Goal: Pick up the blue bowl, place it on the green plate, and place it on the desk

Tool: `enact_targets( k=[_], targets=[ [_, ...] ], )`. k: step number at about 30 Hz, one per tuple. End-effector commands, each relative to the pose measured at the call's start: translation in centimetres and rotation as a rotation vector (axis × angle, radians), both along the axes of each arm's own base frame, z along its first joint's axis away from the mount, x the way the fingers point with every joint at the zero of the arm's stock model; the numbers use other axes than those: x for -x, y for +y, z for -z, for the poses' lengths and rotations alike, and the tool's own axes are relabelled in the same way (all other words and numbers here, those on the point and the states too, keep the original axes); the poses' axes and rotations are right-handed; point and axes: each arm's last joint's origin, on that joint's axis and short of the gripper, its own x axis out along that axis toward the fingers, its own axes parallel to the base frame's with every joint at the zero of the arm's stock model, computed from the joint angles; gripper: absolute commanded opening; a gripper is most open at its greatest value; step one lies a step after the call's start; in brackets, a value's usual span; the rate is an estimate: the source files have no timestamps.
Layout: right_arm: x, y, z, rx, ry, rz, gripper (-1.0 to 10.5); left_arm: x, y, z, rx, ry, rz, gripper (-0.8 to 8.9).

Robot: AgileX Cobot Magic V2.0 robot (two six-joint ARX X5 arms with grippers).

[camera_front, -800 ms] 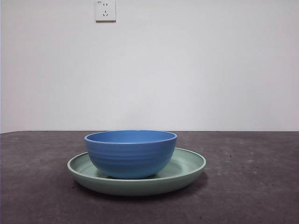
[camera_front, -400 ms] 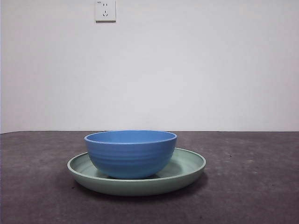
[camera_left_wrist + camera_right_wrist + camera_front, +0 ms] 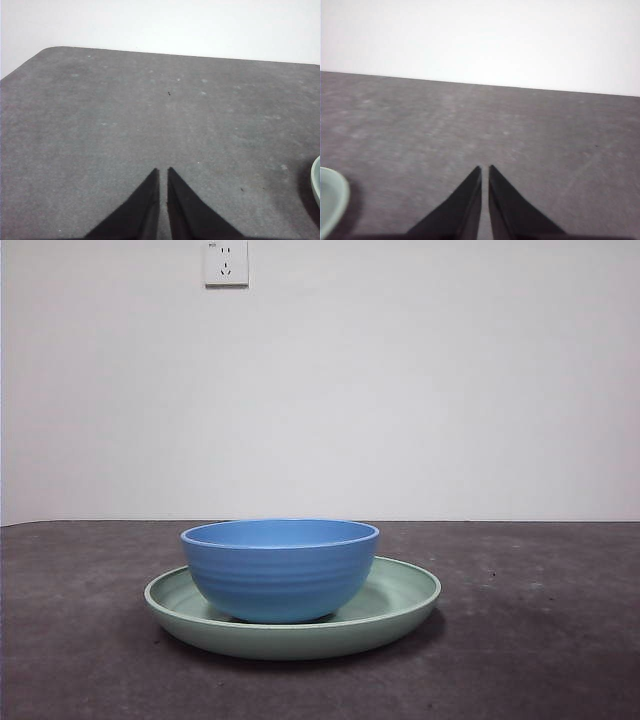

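The blue bowl [image 3: 280, 570] stands upright inside the green plate [image 3: 400, 602], left of the plate's middle. The plate rests flat on the desk [image 3: 540, 640]. No arm shows in the front view. My left gripper [image 3: 163, 171] is shut and empty above bare desk; an edge of the plate [image 3: 316, 180] shows at the side of its view. My right gripper [image 3: 484, 168] is shut and empty above bare desk; a piece of the plate's rim [image 3: 331, 202] shows at the side of its view. Both grippers are apart from the bowl and plate.
A white wall stands behind the desk, with a power socket [image 3: 225, 262] high on it. The desk's rounded far corner [image 3: 47, 50] shows in the left wrist view.
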Motion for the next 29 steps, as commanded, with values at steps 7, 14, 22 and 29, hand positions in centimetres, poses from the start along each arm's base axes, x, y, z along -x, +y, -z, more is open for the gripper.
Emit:
enact_targets(
  k=[7, 14, 22, 29],
  targets=[
    [-0.5, -0.5, 5.0, 0.010, 0.019, 0.204, 0.2, -0.1, 0.0, 0.7, -0.004, 0.026, -0.002, 0.26],
    [-0.4, -0.6, 6.1, 0.007, 0.077, 0.290, 0.2, -0.1, 0.0, 0.7, -0.004, 0.026, -0.002, 0.26],
    [-0.4, -0.3, 6.2, 0.005, 0.088, 0.260, 0.2, -0.1, 0.0, 0.7, -0.004, 0.026, -0.002, 0.26],
    [-0.4, 0.0, 6.2, 0.007, 0.088, 0.231, 0.2, -0.1, 0.0, 0.7, -0.004, 0.026, -0.002, 0.26]
  ],
)
